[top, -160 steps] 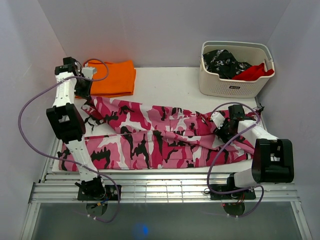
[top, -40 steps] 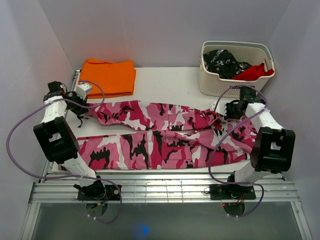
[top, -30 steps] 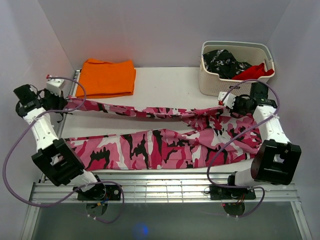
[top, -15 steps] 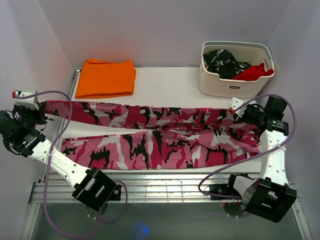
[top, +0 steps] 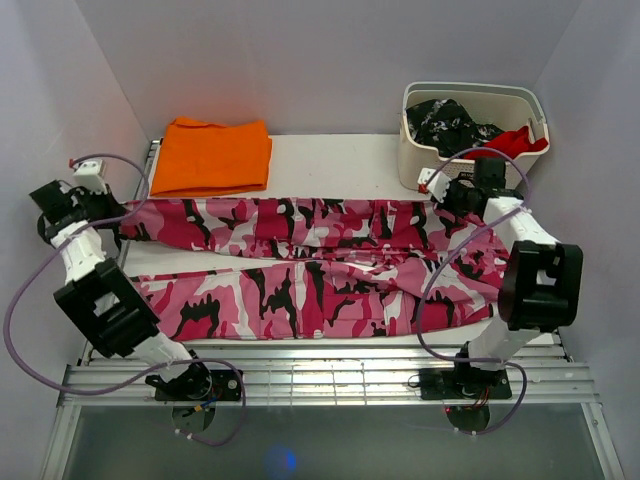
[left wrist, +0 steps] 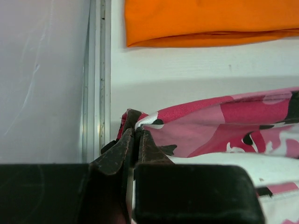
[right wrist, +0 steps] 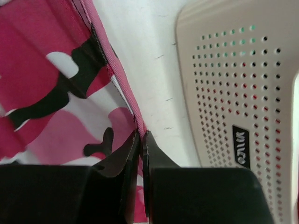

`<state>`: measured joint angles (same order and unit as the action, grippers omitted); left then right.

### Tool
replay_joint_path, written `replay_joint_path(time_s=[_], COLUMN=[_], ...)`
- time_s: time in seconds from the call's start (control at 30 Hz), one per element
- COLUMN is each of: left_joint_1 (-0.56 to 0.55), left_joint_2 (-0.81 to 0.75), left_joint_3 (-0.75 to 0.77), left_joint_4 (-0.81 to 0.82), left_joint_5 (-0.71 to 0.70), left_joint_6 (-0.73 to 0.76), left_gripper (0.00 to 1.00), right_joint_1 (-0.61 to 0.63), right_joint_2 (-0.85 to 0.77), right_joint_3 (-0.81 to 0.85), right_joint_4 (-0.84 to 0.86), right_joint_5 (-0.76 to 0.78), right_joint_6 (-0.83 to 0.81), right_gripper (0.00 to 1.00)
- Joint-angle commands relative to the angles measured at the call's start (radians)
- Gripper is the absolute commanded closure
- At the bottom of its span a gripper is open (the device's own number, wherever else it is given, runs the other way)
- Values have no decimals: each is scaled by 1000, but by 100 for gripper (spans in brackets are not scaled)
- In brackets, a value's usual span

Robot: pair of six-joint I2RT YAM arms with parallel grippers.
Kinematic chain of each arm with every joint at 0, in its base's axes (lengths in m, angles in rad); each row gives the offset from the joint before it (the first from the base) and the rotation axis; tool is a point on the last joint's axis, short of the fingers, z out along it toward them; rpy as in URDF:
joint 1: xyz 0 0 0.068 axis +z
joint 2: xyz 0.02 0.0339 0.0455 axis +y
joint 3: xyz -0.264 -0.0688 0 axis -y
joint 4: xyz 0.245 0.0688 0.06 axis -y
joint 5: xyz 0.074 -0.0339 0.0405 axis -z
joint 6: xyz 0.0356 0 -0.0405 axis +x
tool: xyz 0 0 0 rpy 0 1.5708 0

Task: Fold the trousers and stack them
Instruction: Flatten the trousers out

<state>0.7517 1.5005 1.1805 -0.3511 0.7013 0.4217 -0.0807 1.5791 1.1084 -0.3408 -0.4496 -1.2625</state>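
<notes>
The pink camouflage trousers (top: 320, 265) lie lengthwise across the table, both legs running left to right, the far leg pulled straight. My left gripper (top: 122, 215) is shut on the far leg's left end; in the left wrist view the cloth's hem (left wrist: 140, 122) sits pinched between the fingers. My right gripper (top: 447, 197) is shut on the trousers' far right edge, just in front of the basket; in the right wrist view the pink seam (right wrist: 140, 128) runs into the closed fingers. The trousers (right wrist: 51, 84) fill that view's left side.
A folded orange cloth (top: 215, 155) lies at the back left, also in the left wrist view (left wrist: 210, 21). A beige perforated basket (top: 470, 170) with a speckled garment and red cloth stands at the back right, close beside my right gripper (right wrist: 243, 84). Walls enclose three sides.
Both grippers lifted and stretched the far leg outward, then brought it toward the back. The far leg now is held stretched above the table, behind the near leg.
</notes>
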Motion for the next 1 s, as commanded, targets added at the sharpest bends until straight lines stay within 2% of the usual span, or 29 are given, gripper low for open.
replay_joint_path(time_s=[0.0,0.07,0.13,0.17,0.2,0.23,0.27,0.33,0.4,0.43,0.57,0.63,0.7,0.83,0.87,0.97], left_joint_1=[-100,-136,-158,-160,-164,-166,-166,-166,-166,-166,-166,-166,-166,-195,-209,-255], left_joint_2=[102,237,337,425,458,484,504,489,440,420,322,290,287,352,375,406], left_joint_3=[125,232,339,460,522,571,637,653,627,607,487,415,371,386,381,366], left_joint_4=[67,70,25,-6,-75,-98,-123,-158,-176,-183,-219,-252,-282,-371,-391,-358], left_joint_5=[-250,-317,-351,-349,-352,-355,-338,-330,-318,-316,-303,-258,-240,-189,-200,-258], left_joint_6=[-14,-55,-73,-90,-96,-106,-110,-113,-106,-103,-60,-8,8,51,75,50], left_gripper=[100,100,100,82,71,62,42,32,18,15,13,13,14,18,18,18], right_joint_1=[48,74,81,111,113,116,117,116,114,113,102,96,94,94,94,65], right_joint_2=[109,183,222,245,248,246,231,199,128,105,-25,-36,-22,89,105,156], right_joint_3=[138,183,258,284,304,339,355,372,348,328,130,72,24,48,53,48], right_joint_4=[175,213,194,166,139,106,23,-45,-130,-153,-205,-208,-202,-208,-205,-196], right_joint_5=[195,268,346,357,368,376,376,359,351,344,344,359,358,354,356,388], right_joint_6=[61,71,113,127,156,169,181,234,252,252,224,218,233,305,311,318], right_gripper=[92,91,80,65,52,30,10,10,10,10,8,6,3,0,4,6])
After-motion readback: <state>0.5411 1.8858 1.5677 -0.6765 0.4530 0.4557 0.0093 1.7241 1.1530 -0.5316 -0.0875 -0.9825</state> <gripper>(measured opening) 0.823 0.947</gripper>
